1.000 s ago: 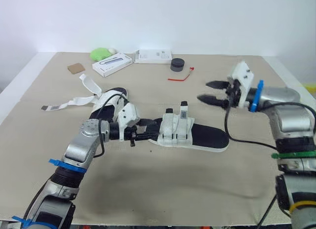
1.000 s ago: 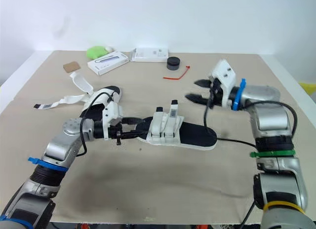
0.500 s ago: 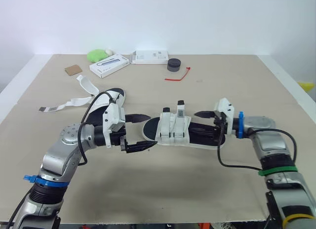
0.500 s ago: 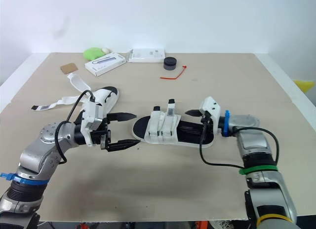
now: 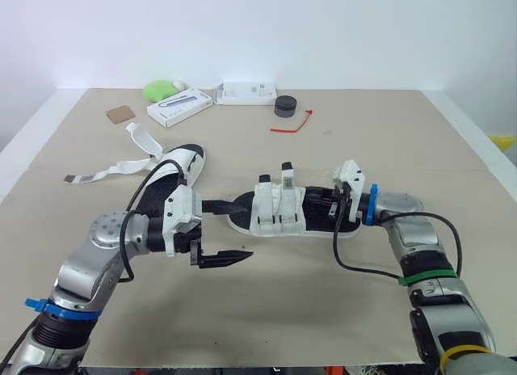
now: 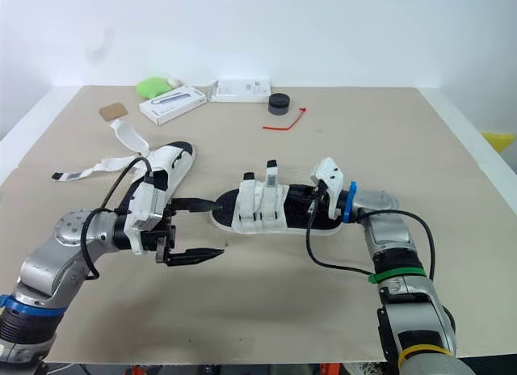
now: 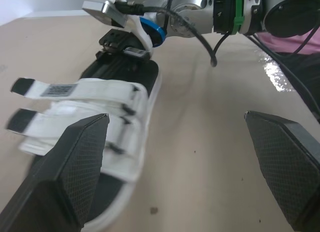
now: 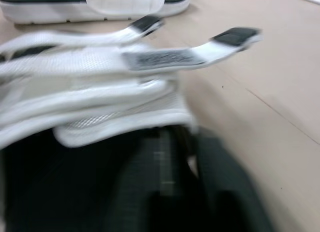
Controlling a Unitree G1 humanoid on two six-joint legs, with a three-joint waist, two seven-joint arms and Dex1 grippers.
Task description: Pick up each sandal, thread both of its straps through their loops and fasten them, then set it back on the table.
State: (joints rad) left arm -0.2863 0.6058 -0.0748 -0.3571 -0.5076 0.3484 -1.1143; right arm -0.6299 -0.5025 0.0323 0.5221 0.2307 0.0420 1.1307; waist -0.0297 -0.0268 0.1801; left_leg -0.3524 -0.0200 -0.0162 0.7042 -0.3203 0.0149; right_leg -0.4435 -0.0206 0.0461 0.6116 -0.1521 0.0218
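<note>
- Left pincer point(image 5: 245, 229) gapes wide and holds nothing. It sits well above the table point(image 5: 323, 302), right at the toe of the middle sandal point(image 5: 275, 217). One finger lies by the toe, the other well off to the near side.
- Right pincer point(image 5: 333, 210) is down at that sandal's heel, touching it. It has closed on the heel.
- That sandal lies flat mid-table between the two arms. It has a black footbed, a white sole rim, and two broad white bands with a woven look across the instep.
- Its two strap ends point(image 5: 286, 169) stick up, stiff and black-tipped. To my eye the threading looks done but the ends are not yet pressed down.
- The second sandal point(image 5: 174, 169), just beyond the left arm, looks unworked. Its long straps point(image 5: 105, 171) trail limp and flat over the beige tabletop, and one curls upward.
- I'd reckon less than half the job is done: this pair of straps to fasten, then the other sandal entirely.
- Along the far edge, well apart from the work, are a soft green lump point(image 5: 164, 89), two flat white boxes point(image 5: 249, 92), a black puck point(image 5: 284, 107), a red tie point(image 5: 292, 124) and a brown card point(image 5: 122, 114).
</note>
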